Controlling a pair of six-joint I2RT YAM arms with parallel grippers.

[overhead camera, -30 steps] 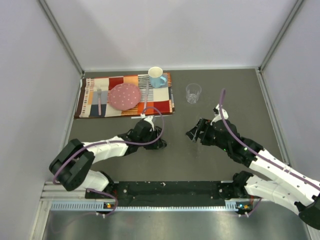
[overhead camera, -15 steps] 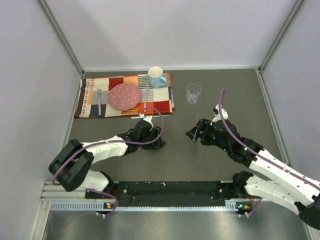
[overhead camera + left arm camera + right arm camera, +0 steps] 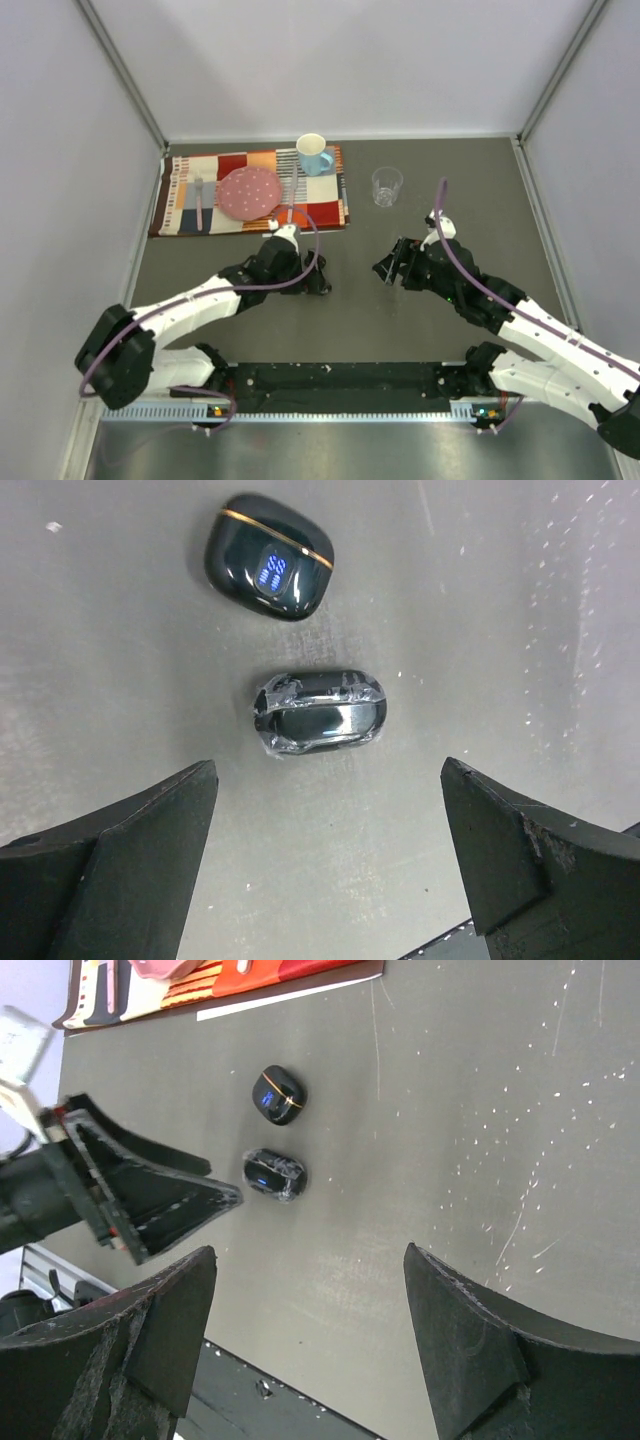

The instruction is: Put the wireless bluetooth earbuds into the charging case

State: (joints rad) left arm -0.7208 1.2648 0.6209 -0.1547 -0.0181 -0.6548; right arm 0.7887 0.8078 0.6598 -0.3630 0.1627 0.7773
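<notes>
From above, both arms reach out low over the grey table (image 3: 360,330). The left gripper (image 3: 318,286) sits just short of the placemat (image 3: 325,208). The right gripper (image 3: 388,268) faces it across a gap. On the placemat there's a pink plate (image 3: 250,192), a fork (image 3: 199,200) and a blue mug (image 3: 313,154). A clear glass (image 3: 387,185) stands on bare table to its right. The cases are too dark and small to pick out here, and nothing readable shows.

Over to the left wrist: the left gripper (image 3: 328,772) is spread wide and grasps nothing, one dark finger (image 3: 140,830) at each lower corner. Just beyond the fingertips, centred on the gap, the wrapped case (image 3: 318,713) lies flat on the table. It's glossy black under crinkled clear film, and it touches neither finger. Further on and slightly left lies the lit case (image 3: 268,555), black with a thin gold seam and a small blue glowing display. The display shows two digits. The two cases are near each other but apart. No loose earbuds can be made out, and whether any sit inside the cases cannot be told.

Now the right wrist: the right gripper (image 3: 305,1260) is also released, fingers (image 3: 470,1340) well apart with only table between them. Well ahead lie the same two cases, both showing a speck of blue. The left gripper's open fingers (image 3: 150,1200) sit just beside the wrapped one. The placemat's edge crosses the top corner, and no wording can be read on it.
</notes>
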